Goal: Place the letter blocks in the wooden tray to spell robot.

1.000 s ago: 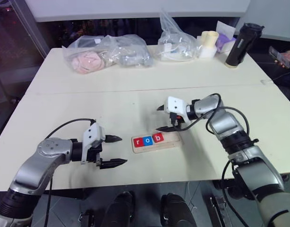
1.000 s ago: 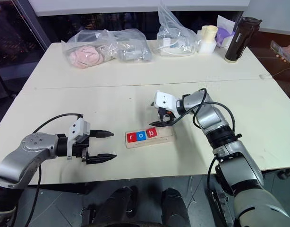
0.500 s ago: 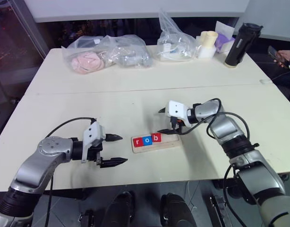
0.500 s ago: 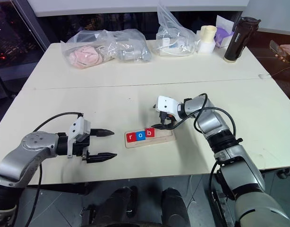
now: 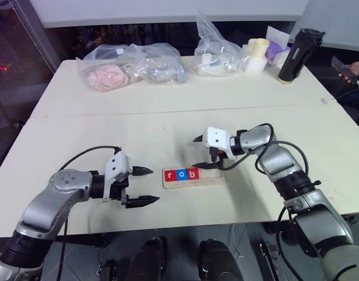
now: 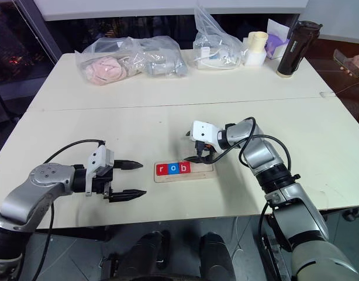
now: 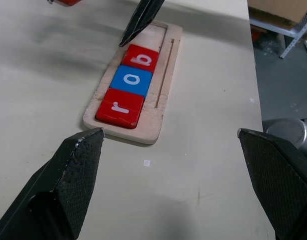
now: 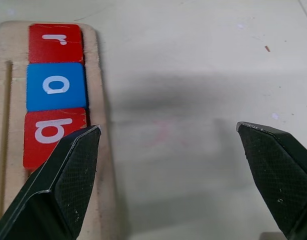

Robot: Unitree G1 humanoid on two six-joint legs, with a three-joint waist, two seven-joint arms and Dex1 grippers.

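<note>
The wooden tray (image 5: 211,177) lies on the table in front of me. In its left part sit three letter blocks in a row: a red r (image 5: 170,174), a blue o (image 5: 180,174) and a red b (image 5: 192,174). The tray's right part is bare wood. My right gripper (image 5: 197,153) hangs open behind that part, empty, its lower fingertip (image 7: 127,39) right at the b block (image 7: 143,58). Left of the tray my left gripper (image 5: 151,186) stands open and empty, pointing at the tray's near end (image 7: 121,132).
Clear plastic bags (image 5: 133,64) with odds and ends lie along the back of the table. Further right stand another bag (image 5: 217,50), a cream cup (image 5: 258,54) and a black bottle (image 5: 299,55). A person's hand (image 5: 350,69) holds a phone at the right edge.
The right gripper has come slightly nearer and lower beside the b block. The tray, skewed before, now lies straight, its right end swung towards me. The left gripper has kept still.
</note>
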